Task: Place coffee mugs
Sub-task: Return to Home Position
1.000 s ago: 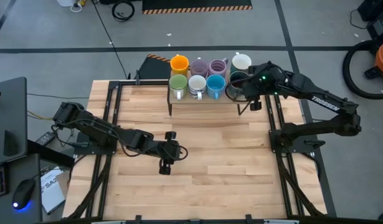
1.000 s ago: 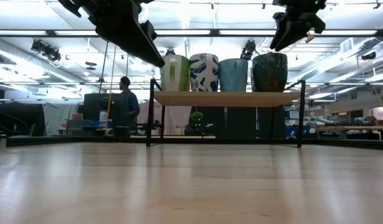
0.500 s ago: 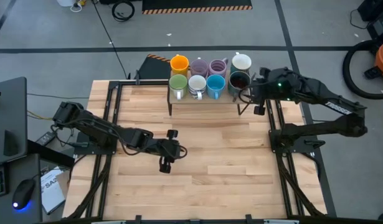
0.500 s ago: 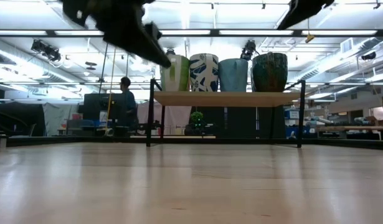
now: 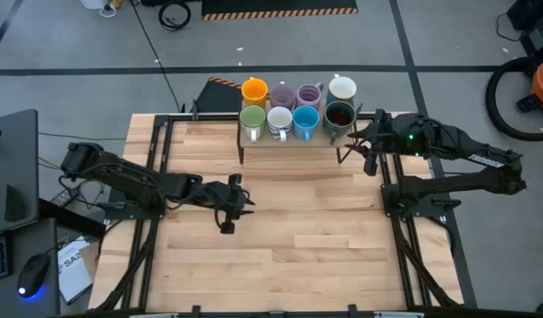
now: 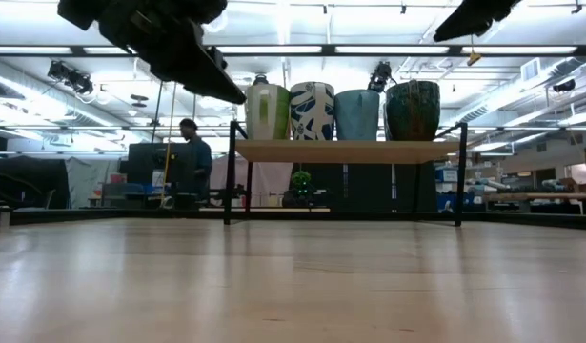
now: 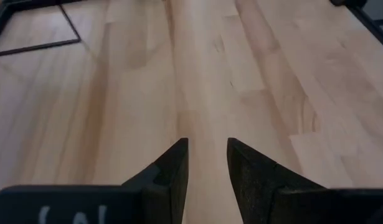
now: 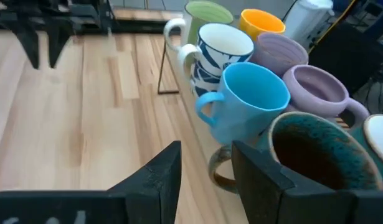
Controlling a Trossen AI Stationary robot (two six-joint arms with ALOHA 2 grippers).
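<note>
Eight mugs stand in two rows on a raised wooden shelf [image 6: 345, 150] at the table's far edge. The far row holds the orange mug [image 5: 254, 89], two pale purple mugs [image 5: 282, 95] [image 5: 309, 94] and a white mug [image 5: 342, 88]. The near row holds green [image 5: 252, 117], white-and-blue [image 5: 279, 120], blue [image 5: 306, 118] and dark [image 5: 339, 116]. My right gripper [image 5: 369, 147] hovers open just right of the shelf, the dark mug [image 8: 316, 152] beside its fingers, untouched. My left gripper [image 5: 228, 208] hangs open over bare wood at mid-table [image 7: 207, 144].
The shelf stands on thin black legs [image 6: 228, 171], with open space beneath it. Black frame rails [image 5: 161, 150] run along the table's left and right sides. A person [image 6: 191, 157] stands in the room beyond the far edge. Bare wood [image 5: 315, 230] spreads near the shelf.
My right gripper has drawn back from over the dark mug toward the table's right and near edges, leaving the mug standing on the shelf in full view. My left gripper has shifted a little toward the far edge.
</note>
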